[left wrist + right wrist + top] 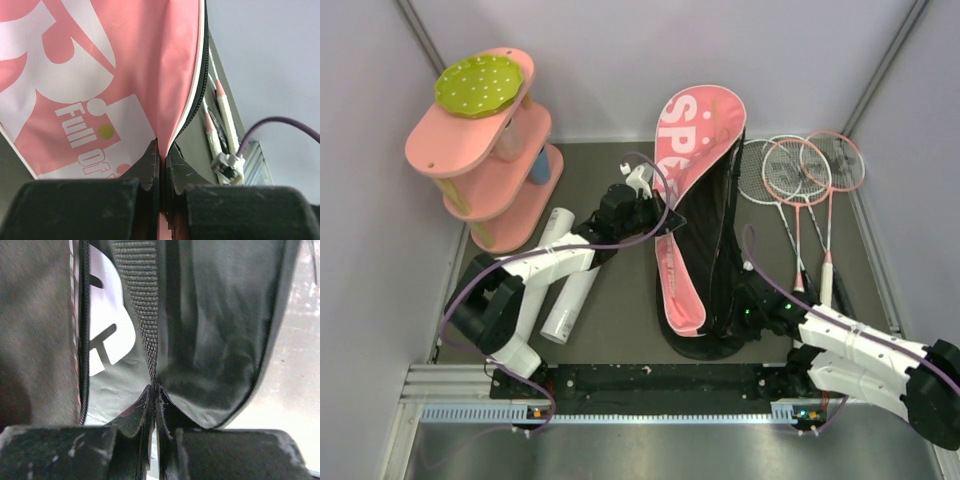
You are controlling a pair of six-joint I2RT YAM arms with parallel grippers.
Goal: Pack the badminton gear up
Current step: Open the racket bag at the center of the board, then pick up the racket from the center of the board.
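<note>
The racket bag (pixel 692 215) lies in the middle, its pink "SPE" flap lifted off the black side so the mouth gapes. My left gripper (pixel 660 222) is shut on the pink flap's edge (pixel 170 90). My right gripper (pixel 748 300) is shut on the bag's black side at its woven strap (pixel 142 305). Four rackets (pixel 803 180) lie on the table right of the bag; their grips (pixel 220 117) show in the left wrist view. Two white tubes (pixel 565 290) lie under my left arm. No shuttlecock is in view.
A pink tiered shelf (pixel 485 165) with a green dotted disc (pixel 478 84) stands at the back left. Grey walls close the table at the back and both sides. A metal rail (pixel 640 410) runs along the near edge.
</note>
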